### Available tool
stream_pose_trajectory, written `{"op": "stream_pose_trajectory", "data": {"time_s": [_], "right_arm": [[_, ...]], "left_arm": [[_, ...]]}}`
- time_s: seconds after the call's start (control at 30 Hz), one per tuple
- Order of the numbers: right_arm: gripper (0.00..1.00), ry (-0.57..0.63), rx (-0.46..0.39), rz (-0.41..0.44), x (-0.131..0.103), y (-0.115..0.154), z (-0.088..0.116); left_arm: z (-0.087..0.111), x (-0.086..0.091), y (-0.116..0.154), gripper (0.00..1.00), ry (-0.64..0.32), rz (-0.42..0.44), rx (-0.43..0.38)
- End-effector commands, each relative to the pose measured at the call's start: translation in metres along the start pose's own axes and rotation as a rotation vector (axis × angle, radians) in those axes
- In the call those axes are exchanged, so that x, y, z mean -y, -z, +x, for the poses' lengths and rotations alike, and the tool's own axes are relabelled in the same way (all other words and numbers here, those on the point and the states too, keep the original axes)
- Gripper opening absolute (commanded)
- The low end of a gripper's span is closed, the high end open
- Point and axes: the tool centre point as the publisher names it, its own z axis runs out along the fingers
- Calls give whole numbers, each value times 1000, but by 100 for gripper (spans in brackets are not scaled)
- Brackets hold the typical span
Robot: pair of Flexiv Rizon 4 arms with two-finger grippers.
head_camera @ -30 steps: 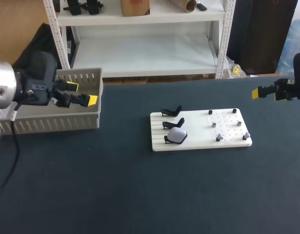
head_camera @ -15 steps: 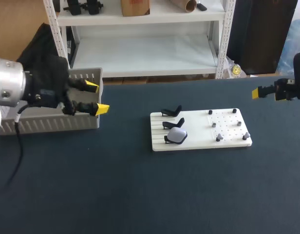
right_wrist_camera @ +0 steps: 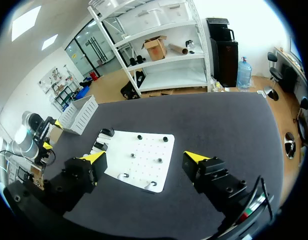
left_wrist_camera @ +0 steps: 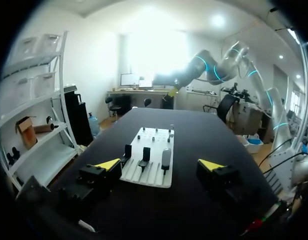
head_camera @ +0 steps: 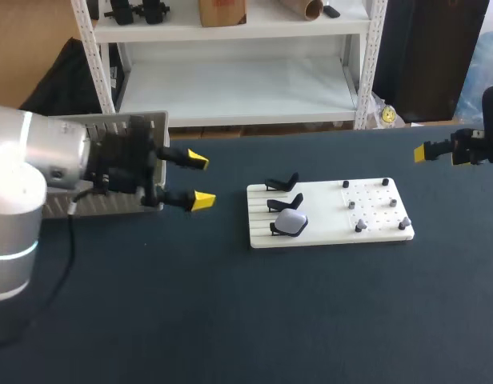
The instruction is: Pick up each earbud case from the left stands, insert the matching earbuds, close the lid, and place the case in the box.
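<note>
A white board [head_camera: 326, 232] lies right of the table's middle. Three black stands line its left part. The nearest one holds a pale grey earbud case [head_camera: 292, 223]; the other two stands [head_camera: 282, 182] are bare. Small earbuds [head_camera: 360, 227] sit on pegs on the board's right half. My left gripper [head_camera: 200, 180] is open, in the air between the box and the board, pointing at the stands. In the left wrist view the case [left_wrist_camera: 165, 158] stands ahead of the open left gripper [left_wrist_camera: 160, 165]. My right gripper [right_wrist_camera: 145, 157] is open, high above the board [right_wrist_camera: 144, 145], off its far right side.
A grey slotted box [head_camera: 142, 124] stands at the table's back left, partly hidden behind my left arm. The dark tabletop [head_camera: 270, 320] runs wide in front of the board.
My left arm has swung from over the box rightward toward the board, gripper still open. The right arm has not moved.
</note>
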Motion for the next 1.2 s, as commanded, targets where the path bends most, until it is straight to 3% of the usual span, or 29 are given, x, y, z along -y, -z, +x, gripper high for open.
{"op": "stream_pose_trajectory", "data": {"time_s": [0.03,0.4,0.47,1.0,1.2], "right_arm": [[100,1,-1,-3,1,0,0],[100,1,-1,-3,1,0,0],[100,1,-1,-3,1,0,0],[100,1,-1,-3,1,0,0],[100,1,-1,-3,1,0,0]], "left_arm": [[2,-3,-34,100,-17,24,-56],[18,3,-93,100,-83,69,-141],[20,4,-101,100,-77,9,-163],[20,4,-103,100,-64,15,-142],[27,9,-113,100,-51,16,-182]]}}
